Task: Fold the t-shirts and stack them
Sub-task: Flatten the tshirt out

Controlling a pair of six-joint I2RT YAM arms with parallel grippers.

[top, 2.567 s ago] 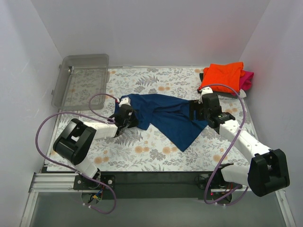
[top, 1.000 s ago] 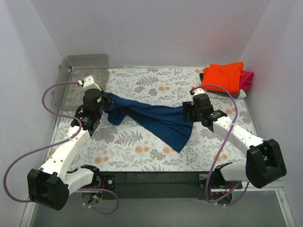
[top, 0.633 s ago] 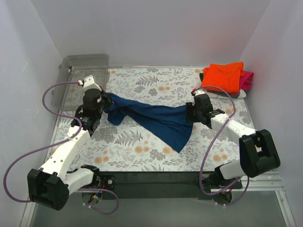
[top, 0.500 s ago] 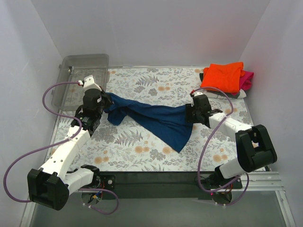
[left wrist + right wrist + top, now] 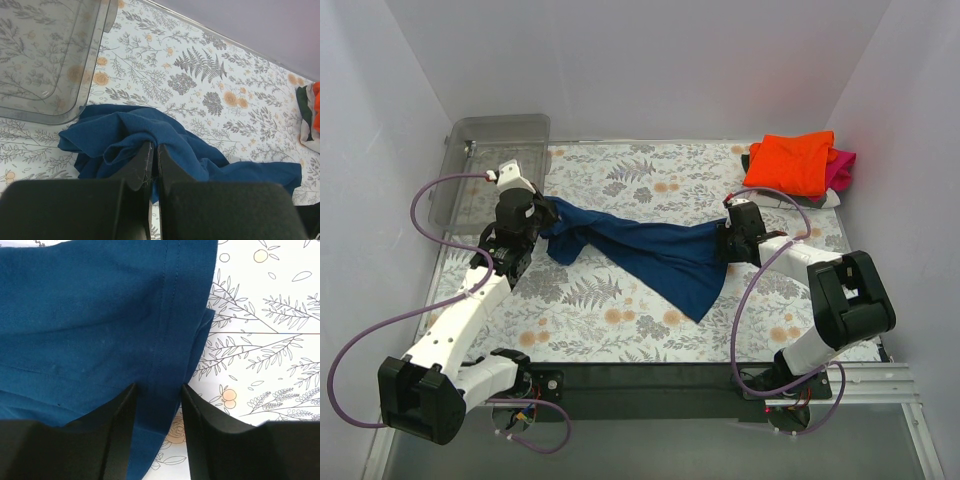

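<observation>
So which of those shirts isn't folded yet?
The navy blue shirt, stretched out crumpled in the middle. The orange shirt lies neatly folded on top of the magenta one at the far right.

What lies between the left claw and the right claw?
Only the navy t-shirt, stretched from left claw to right claw; the top view shows it.

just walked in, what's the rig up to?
Both arms are on the navy t-shirt, stretched across the floral table. The left pincer is shut on its bunched end beside the clear bin. The right pincer straddles the hem at the other end, jaws apart, not pinching yet. A folded orange shirt lies on a magenta shirt at far right.
</observation>
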